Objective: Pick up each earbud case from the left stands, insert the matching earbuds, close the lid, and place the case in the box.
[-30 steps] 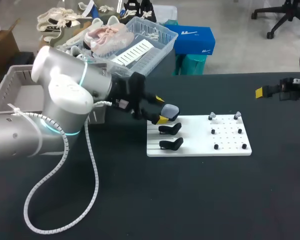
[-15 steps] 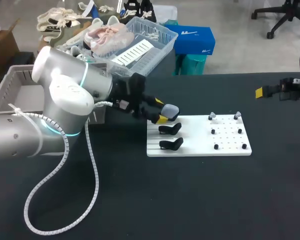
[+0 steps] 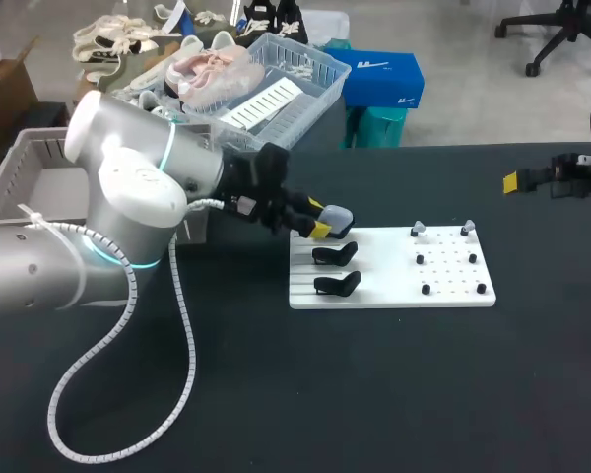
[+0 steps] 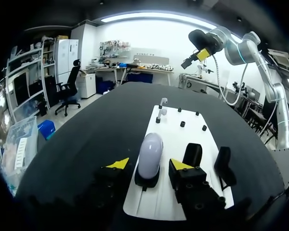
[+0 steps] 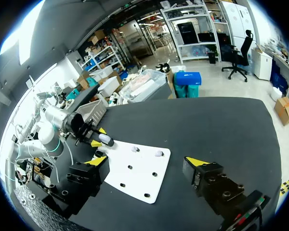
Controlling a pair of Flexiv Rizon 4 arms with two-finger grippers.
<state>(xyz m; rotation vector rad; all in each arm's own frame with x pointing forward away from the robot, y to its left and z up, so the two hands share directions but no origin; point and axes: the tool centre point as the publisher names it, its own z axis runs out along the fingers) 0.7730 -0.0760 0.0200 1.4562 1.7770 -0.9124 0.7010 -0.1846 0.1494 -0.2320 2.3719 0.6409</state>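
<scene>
Since a second ago, the left fingers' yellow tips have drawn closer together in the head view, narrowing on the case. The arm otherwise barely shifts. Board and right arm are unchanged.

Left gripper [image 3: 320, 219] is at the back stand of the white board [image 3: 453, 291]. The case [image 3: 337, 217] is pale and rounded with its lid shut, and sits on that stand. The left wrist view shows it between the two fingers [image 4: 117, 165] with a sliver of gap on each side. So the fingers are open around it, with no grip yet. The two black stands [image 3: 336, 254] next along the board are empty.

Right gripper [image 5: 147, 163] hangs over the surface well apart from the case, fingers spread wide and holding nothing.

Small pale pieces sit on pegs [image 3: 419, 229] at the board's other end. They are likely the earbuds but too small to tell.

Step in hand, as I judge it: close on the case and lift it off the stand.
- Keep the case centred. The gaps look about even, and one pad landing first would shove it sideways on its cradle.
- Close on the flanks of the body, low enough to leave the lid free for opening later. The seam is not visible from here.
- The shell looks smooth and probably slippery, so close firmly before lifting.
- Lift straight up before any sideways travel, because the neighbouring stand [image 4: 192, 154] sits just beside one finger.
</scene>
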